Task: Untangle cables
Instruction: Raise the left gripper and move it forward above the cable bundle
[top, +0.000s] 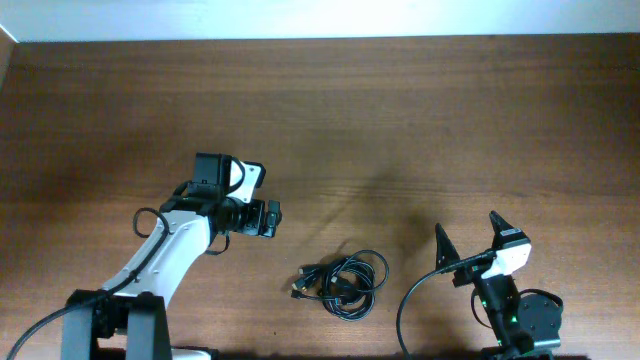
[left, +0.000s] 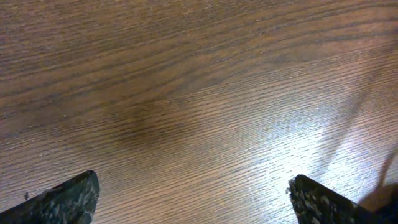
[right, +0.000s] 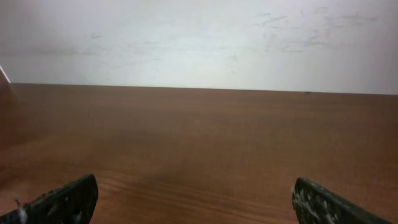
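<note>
The cables (top: 342, 282) lie in one small knot of black loops on the table (top: 420, 110), close to its near edge and between my two arms. A pale plug end pokes out at the bundle's left side. Neither of my grippers touches them.

The tabletop is dark brown wood with a fine grain, and a soft glare falls across it. Beyond its far edge stands a pale wall (right: 199, 43) with faint scuffs. Most of the wood stretches from the bundle toward that far edge and out to both sides.

My left arm climbs from the near-left corner, its white link slanting up and to the right. My left gripper (top: 268, 218) sits up and to the left of the cables and faces the wood. Its jaws are spread wide and grasp nothing.

My right arm is folded low at the near-right edge. My right gripper (top: 470, 238) sits right of the bundle and looks level toward the wall. Its jaws are likewise wide and hold nothing.
</note>
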